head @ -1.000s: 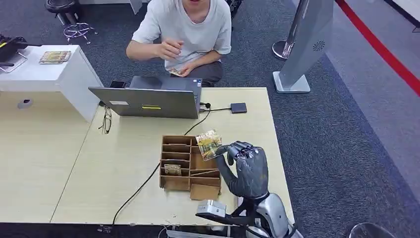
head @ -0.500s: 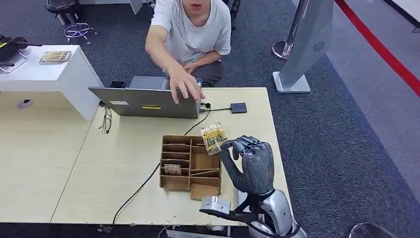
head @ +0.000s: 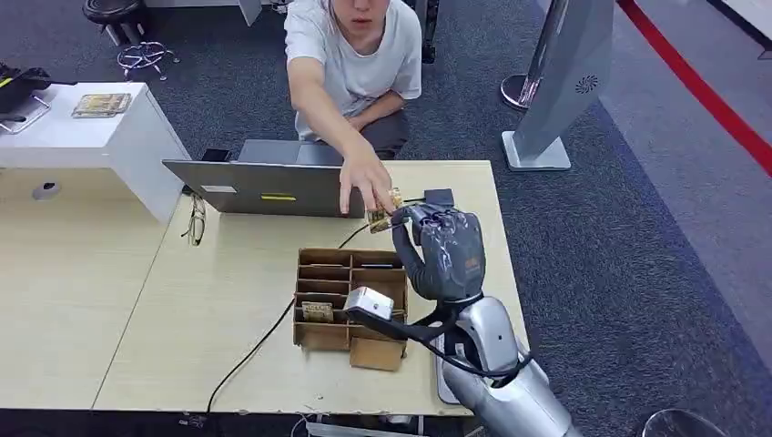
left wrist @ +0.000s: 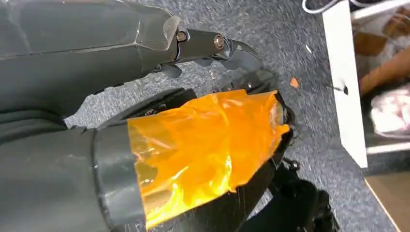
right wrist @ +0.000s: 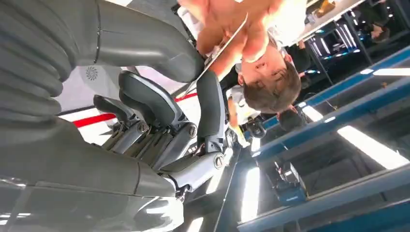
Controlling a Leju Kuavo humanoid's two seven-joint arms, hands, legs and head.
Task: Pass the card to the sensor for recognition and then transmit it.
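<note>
Desk (head: pixel 228 300) mid-frame: right hand (head: pixel 437 250) pinches the card (head: pixel 384 211) as a person's hand (head: pixel 364 187) reaches it; hold steady, release only once they grip.

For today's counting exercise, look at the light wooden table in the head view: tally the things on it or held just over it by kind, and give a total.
Laptop: 1
Cardboard organiser box: 1
Cards: 2, one pinched by the right robot hand as a person's hand reaches it, one in the box
Glasses: 1
Small dark device: 1
Flat grey device: 1
Total: 7
</note>
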